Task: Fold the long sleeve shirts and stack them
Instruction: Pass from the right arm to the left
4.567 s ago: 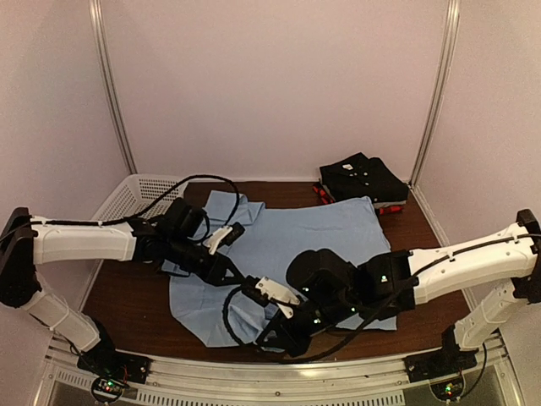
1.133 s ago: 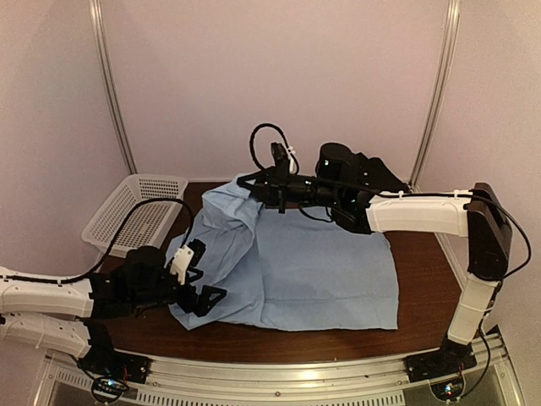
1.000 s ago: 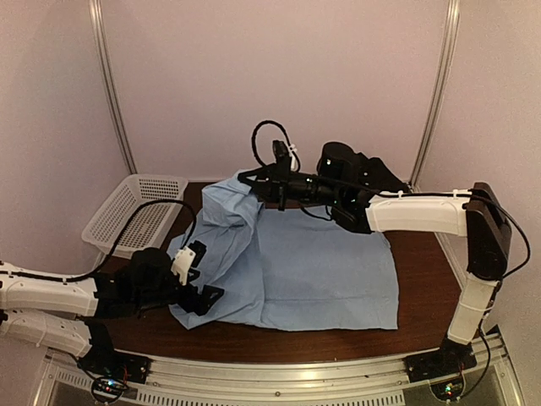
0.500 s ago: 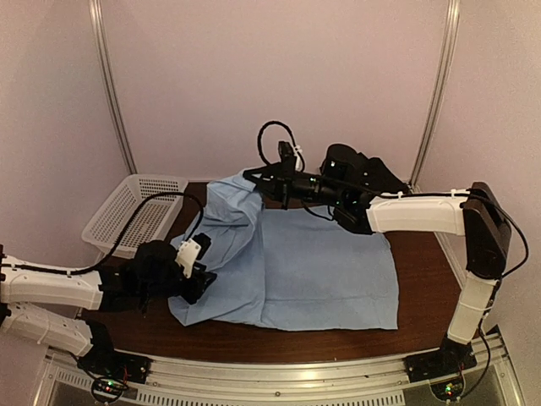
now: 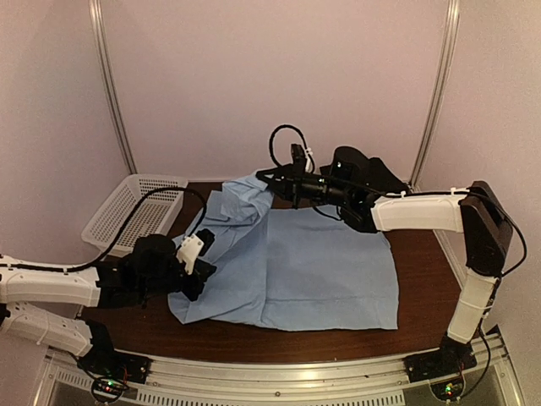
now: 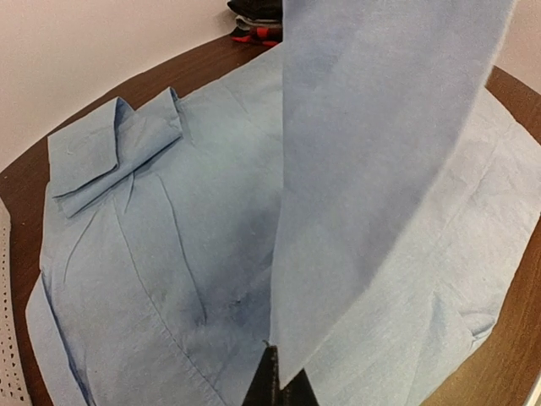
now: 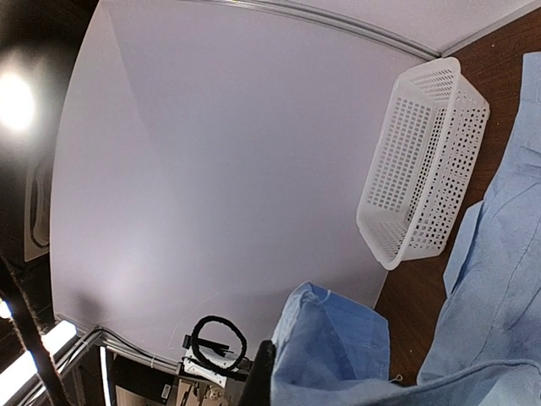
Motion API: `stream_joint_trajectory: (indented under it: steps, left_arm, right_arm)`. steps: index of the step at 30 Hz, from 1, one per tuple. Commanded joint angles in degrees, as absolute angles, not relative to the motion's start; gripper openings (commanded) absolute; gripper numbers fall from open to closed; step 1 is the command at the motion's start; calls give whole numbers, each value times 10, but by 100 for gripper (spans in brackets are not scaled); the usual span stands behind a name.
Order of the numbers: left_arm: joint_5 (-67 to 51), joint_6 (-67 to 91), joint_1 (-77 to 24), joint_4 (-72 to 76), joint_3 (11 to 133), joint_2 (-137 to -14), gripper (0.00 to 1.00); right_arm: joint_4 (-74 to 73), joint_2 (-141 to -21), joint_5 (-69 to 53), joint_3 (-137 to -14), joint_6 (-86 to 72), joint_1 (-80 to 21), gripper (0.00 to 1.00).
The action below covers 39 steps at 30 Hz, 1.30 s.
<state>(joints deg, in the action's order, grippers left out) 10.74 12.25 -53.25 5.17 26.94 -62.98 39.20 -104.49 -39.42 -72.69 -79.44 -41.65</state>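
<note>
The light blue collared shirt (image 5: 313,262) lies spread on the brown table. My left gripper (image 5: 201,269) is shut on its left edge near the front left; in the left wrist view its closed jaws (image 6: 277,391) pinch a lifted fold of the shirt (image 6: 372,169), and the folded collar (image 6: 114,148) lies flat beyond. My right gripper (image 5: 269,179) is shut on the shirt's upper left part and holds it raised above the table at the back; in the right wrist view the bunched blue cloth (image 7: 338,347) hangs from it. The folded dark shirts (image 6: 254,15) sit at the far right corner, mostly hidden.
A white mesh basket (image 5: 135,211) stands at the back left of the table, also in the right wrist view (image 7: 423,161). Bare brown table (image 5: 423,254) shows to the right of the shirt. Metal frame posts stand at both back corners.
Both grippers took hold of the shirt's left side. My right gripper has drifted right with the raised cloth; my left gripper has moved inward and up with the lower edge.
</note>
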Motion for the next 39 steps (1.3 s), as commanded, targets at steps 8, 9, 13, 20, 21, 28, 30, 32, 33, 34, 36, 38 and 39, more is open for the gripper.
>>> stream_joint_trajectory:
  steps: [8, 9, 13, 20, 21, 28, 30, 32, 33, 34, 36, 38, 39]
  left_arm:
    - [102, 107, -532, 149, 232, -597, 0]
    - [106, 103, -532, 155, 230, -601, 0]
    - [93, 90, -533, 166, 237, -637, 45]
    - [105, 89, -533, 163, 276, -727, 72]
    - [107, 86, -532, 170, 279, -740, 73]
    - [137, 9, -532, 261, 271, -764, 76]
    - [151, -28, -532, 282, 271, -766, 76]
    - [157, -53, -533, 289, 276, -768, 76]
    - [155, -65, -532, 295, 276, -769, 76]
    - [151, -77, -533, 301, 276, -771, 77]
    - [135, -104, -533, 315, 274, -773, 77]
    - [97, -132, -533, 326, 272, -776, 78]
    - [84, -143, -533, 336, 272, -779, 78]
  right_arm:
    - [471, -1085, -411, -731, -835, -394, 0]
    - [473, -1083, -411, -732, -837, -395, 0]
    - [461, -1066, -410, -737, -829, -401, 0]
    - [450, -1038, -410, -727, -821, -404, 0]
    - [451, -1036, -410, -724, -822, -404, 0]
    - [455, -1018, -410, -708, -827, -405, 0]
    - [456, -1015, -410, -704, -828, -406, 0]
    - [457, -1013, -411, -701, -828, -407, 0]
    - [458, -1013, -411, -699, -829, -407, 0]
    - [460, -1011, -411, -697, -830, -408, 0]
    - [461, -1011, -412, -696, -831, -409, 0]
    - [462, -1011, -413, -696, -834, -412, 0]
    - [462, -1011, -413, -695, -835, -413, 0]
